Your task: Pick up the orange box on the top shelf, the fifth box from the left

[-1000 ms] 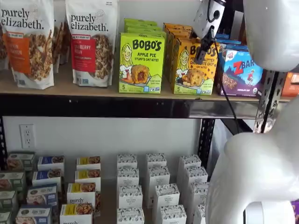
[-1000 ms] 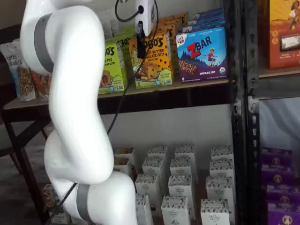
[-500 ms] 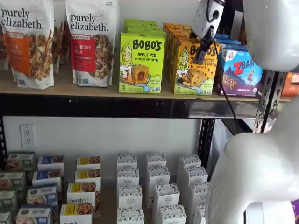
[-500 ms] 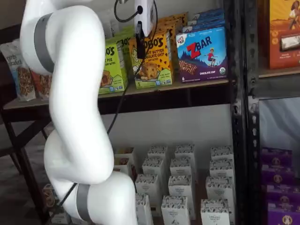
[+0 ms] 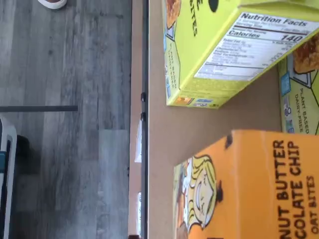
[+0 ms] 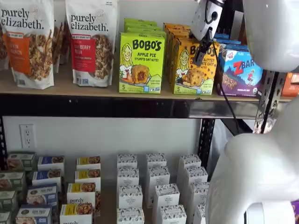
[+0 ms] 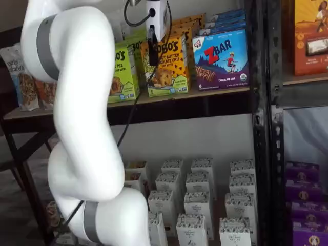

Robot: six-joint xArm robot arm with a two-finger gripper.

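The white hand with black fingers (image 6: pixel 202 46) hangs in front of the yellow-orange Bobo's carton (image 6: pixel 194 65), over its upper right. The carton stands on the tan wooden top shelf (image 6: pixel 93 88). Its fingers are spread wide, holding nothing.

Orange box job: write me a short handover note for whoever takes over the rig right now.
Gripper: in front of the orange box in both shelf views, fingers seen side-on, so no gap shows; nothing is held.
Orange box: upright at the front of the top shelf, between the green Bobo's box and the ZBar box, more orange cartons lined up behind it. The wrist view shows its face near the shelf's front edge.
Done: arm brought up to the box.
Left: set the fingers around the box, close, lift it off the shelf.
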